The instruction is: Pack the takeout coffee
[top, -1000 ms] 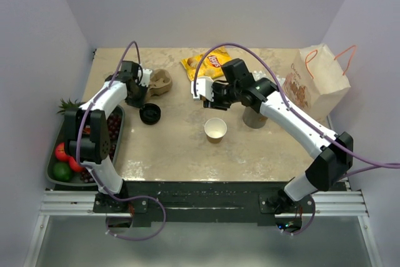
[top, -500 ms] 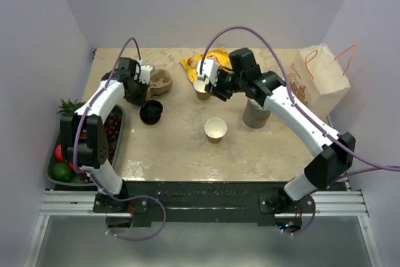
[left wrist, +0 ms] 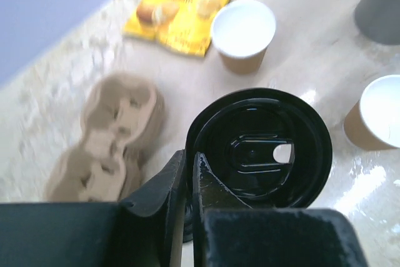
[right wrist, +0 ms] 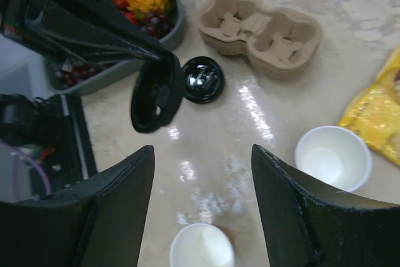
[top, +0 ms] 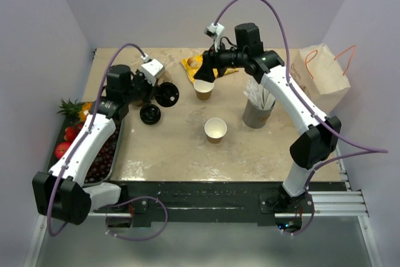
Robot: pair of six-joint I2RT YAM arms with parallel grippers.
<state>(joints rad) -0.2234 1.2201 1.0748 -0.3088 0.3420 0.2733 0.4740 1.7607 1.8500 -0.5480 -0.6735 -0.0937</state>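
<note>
Left gripper (left wrist: 190,168) now pinches a black lid (left wrist: 259,148) by its rim, raised off the table. Right gripper (right wrist: 201,154) has let go and risen, fingers spread, leaving the kraft cup (right wrist: 333,157) below its right finger. Capping looks next.

Glossy black lid (left wrist: 259,148), tan cup (top: 215,130) white inside, yellow chip bag (left wrist: 181,1), tan pulp carrier (right wrist: 259,29).
</note>
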